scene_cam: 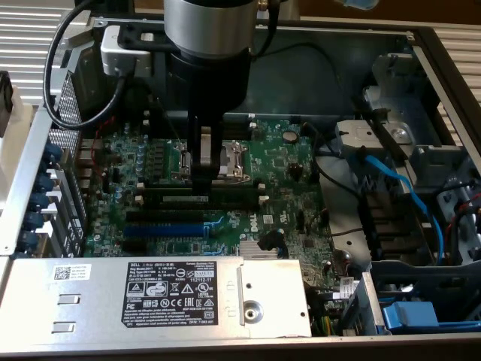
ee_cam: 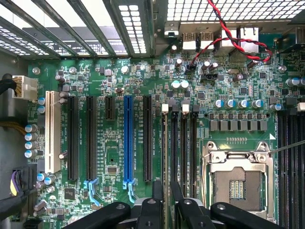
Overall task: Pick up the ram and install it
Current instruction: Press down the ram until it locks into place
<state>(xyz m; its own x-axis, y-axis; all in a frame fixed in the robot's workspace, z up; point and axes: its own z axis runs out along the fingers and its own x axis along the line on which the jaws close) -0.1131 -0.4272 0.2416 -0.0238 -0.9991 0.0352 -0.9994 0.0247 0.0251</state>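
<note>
1. The robot arm (scene_cam: 207, 45) hangs over an open computer case (scene_cam: 421, 45); its pincer (scene_cam: 203, 177) reaches down to the green motherboard (scene_cam: 285, 158), just in front of the silver processor socket (scene_cam: 225, 162).
2. The ram (scene_cam: 197, 198) lies lengthwise in a black memory slot right below the pincer tips; it is a long dark stick with a pale label strip on its side; it looks seated level with the neighbouring slots, though how deep it sits cannot be told.
3. In the wrist view the two dark fingers (ee_cam: 157, 191) stand close on either side of a thin edge-on strip (ee_cam: 165, 157) in the first memory slot; they are still part open around the ram's top edge, with only a narrow gap between them.
4. In the wrist view the empty memory slots (ee_cam: 183, 143) run beside that strip, between it and the processor socket (ee_cam: 238, 176).
5. A blue expansion slot (ee_cam: 127, 138) sits further along the board among black ones (ee_cam: 90, 138); a white slot (ee_cam: 53, 138) lies beyond them.
6. A red and black twisted wire (ee_cam: 238, 33) loops over the board near the rear ports.
7. In the exterior view a grey power supply (scene_cam: 150, 297) with a white label fills the near side of the case; a blue cable (scene_cam: 398, 188) curves through the drive bay on the exterior view's right.
</note>
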